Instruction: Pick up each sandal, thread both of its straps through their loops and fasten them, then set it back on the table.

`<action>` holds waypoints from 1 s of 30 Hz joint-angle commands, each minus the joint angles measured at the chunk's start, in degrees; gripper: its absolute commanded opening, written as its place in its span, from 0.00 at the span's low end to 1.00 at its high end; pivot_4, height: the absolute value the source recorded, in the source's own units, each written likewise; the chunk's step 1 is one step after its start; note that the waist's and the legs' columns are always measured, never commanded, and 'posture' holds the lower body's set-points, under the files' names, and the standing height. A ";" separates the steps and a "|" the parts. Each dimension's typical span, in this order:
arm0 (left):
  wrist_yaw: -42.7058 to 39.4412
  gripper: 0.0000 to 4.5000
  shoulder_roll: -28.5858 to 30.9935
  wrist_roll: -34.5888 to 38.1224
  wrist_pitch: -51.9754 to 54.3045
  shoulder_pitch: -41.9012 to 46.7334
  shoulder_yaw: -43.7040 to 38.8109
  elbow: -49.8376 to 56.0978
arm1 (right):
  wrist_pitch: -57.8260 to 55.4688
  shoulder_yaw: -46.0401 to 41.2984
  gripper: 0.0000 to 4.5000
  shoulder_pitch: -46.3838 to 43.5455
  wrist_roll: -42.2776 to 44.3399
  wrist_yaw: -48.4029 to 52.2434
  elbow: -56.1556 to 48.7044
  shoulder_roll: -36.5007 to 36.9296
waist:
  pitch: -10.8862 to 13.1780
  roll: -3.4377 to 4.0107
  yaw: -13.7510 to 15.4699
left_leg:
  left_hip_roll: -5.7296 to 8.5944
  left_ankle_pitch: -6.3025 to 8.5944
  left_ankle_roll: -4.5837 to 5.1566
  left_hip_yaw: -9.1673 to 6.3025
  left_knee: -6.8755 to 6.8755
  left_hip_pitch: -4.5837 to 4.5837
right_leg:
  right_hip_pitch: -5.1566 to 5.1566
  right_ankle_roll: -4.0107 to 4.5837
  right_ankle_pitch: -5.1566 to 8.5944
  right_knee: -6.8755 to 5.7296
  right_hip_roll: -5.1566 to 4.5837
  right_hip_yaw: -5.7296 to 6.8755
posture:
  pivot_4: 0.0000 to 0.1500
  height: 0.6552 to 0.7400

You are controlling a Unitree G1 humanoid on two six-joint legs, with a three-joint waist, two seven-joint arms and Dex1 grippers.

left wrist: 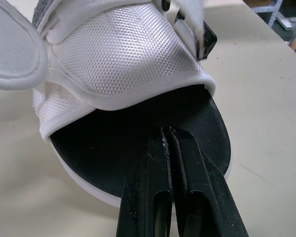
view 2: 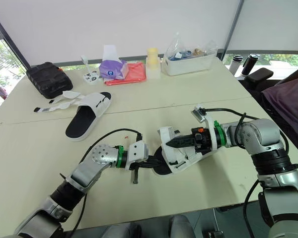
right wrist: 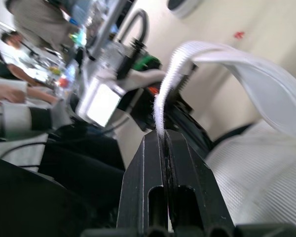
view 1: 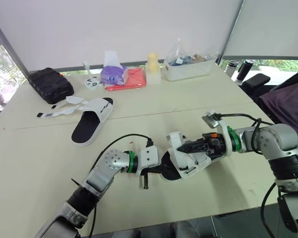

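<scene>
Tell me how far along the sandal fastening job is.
Nothing looks finished yet. In hand: the left gripper is shut on the near sandal at its toe, and the right gripper pinches its strap, which is not yet fastened. Left to do: the far sandal lies on the table with its straps loose and spread out.
</scene>
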State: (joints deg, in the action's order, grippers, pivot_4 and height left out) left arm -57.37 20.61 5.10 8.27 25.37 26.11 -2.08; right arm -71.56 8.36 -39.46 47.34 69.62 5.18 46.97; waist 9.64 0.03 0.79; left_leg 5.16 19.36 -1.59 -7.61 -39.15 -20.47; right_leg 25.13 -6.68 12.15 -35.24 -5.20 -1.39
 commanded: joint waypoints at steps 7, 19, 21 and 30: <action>0.81 0.03 -0.16 -1.37 1.02 -0.60 -0.02 0.74 | 6.09 2.20 0.01 -2.13 -6.54 5.82 4.91 2.25 | 0.00 0.00 -0.02 | 0.00 0.00 0.00 0.00 0.00 0.00 | 0.00 0.00 0.00 0.00 0.01 0.00 | 1.00 1.00; 1.29 0.03 -0.47 -1.35 1.52 -0.61 -0.54 0.69 | 8.99 -1.11 0.41 2.36 -5.59 8.03 -1.59 1.95 | 0.00 0.00 0.00 | 0.01 0.00 -0.01 -0.01 0.00 -0.01 | 0.01 0.00 0.00 0.00 -0.01 0.00 | 1.00 1.00; 1.31 0.03 -0.42 -1.32 1.55 -0.65 -0.59 0.71 | 9.20 -1.83 0.62 3.40 -5.94 7.17 -2.97 2.55 | 0.00 0.00 0.00 | 0.01 0.00 -0.01 0.00 0.00 0.00 | 0.01 0.00 0.00 0.00 -0.01 0.00 | 1.00 1.00; 1.33 0.03 -0.82 -1.30 1.11 -0.60 -0.53 -0.28 | 9.93 -3.91 0.62 10.24 -4.85 3.98 -12.59 3.37 | 0.00 0.00 0.01 | 0.00 0.00 0.00 -0.01 0.00 0.02 | -0.02 0.00 0.00 -0.02 0.00 0.01 | 1.00 1.00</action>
State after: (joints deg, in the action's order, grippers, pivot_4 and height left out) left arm -56.21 19.77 4.29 9.34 25.19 25.73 -1.65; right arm -62.00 6.02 -29.10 41.74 74.33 -5.52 50.53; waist 9.64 0.03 0.80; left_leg 5.16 19.36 -1.60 -7.62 -39.15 -20.44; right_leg 25.12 -6.68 12.14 -35.26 -5.20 -1.39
